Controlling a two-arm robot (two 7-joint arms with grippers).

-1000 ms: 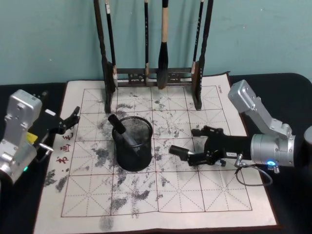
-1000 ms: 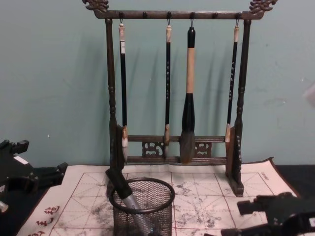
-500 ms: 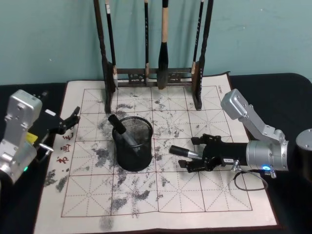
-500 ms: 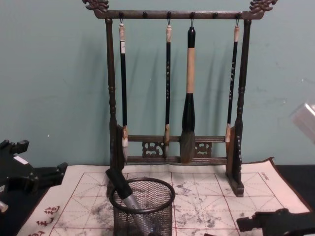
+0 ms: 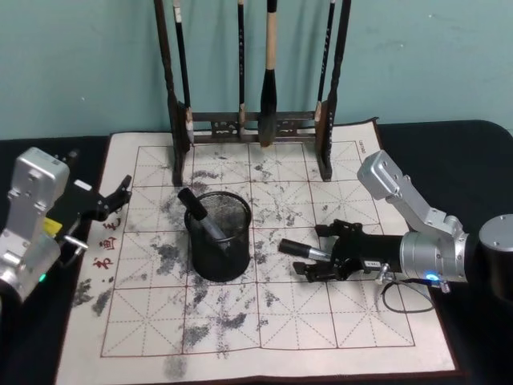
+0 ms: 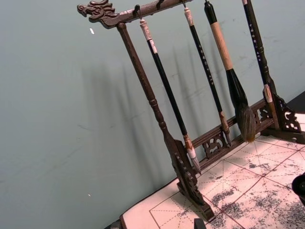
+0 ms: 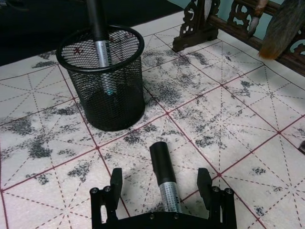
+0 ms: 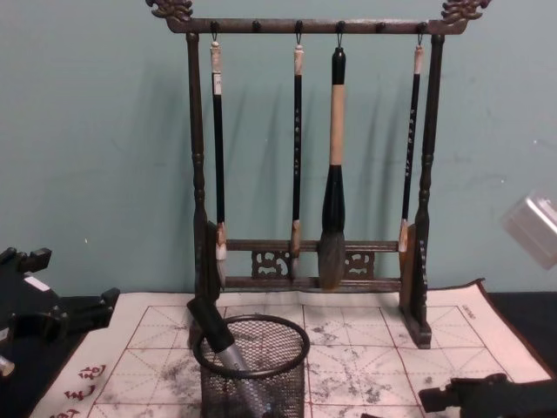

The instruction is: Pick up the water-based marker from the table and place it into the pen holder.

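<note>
The water-based marker (image 5: 297,249) lies on the ink-stained mat, black cap toward the pen holder (image 5: 218,238), silver barrel toward my right arm. My right gripper (image 5: 321,252) is low over the mat, open, with one finger on each side of the marker's barrel (image 7: 165,180) and not clamped on it. The pen holder (image 7: 102,80), a round black mesh cup, stands upright just left of the marker and has another marker (image 7: 98,29) leaning inside. My left gripper (image 5: 122,192) rests open at the mat's left edge, away from both.
A tall dark wooden brush rack (image 5: 255,127) with several hanging brushes stands at the back of the mat (image 5: 264,341). The mat lies on a black table (image 5: 473,148). The rack (image 8: 313,174) is well behind the holder (image 8: 252,361).
My right gripper has come down and settled with its open fingers on either side of the marker. Its arm shifted slightly. The marker, the holder and the left arm have not moved.
</note>
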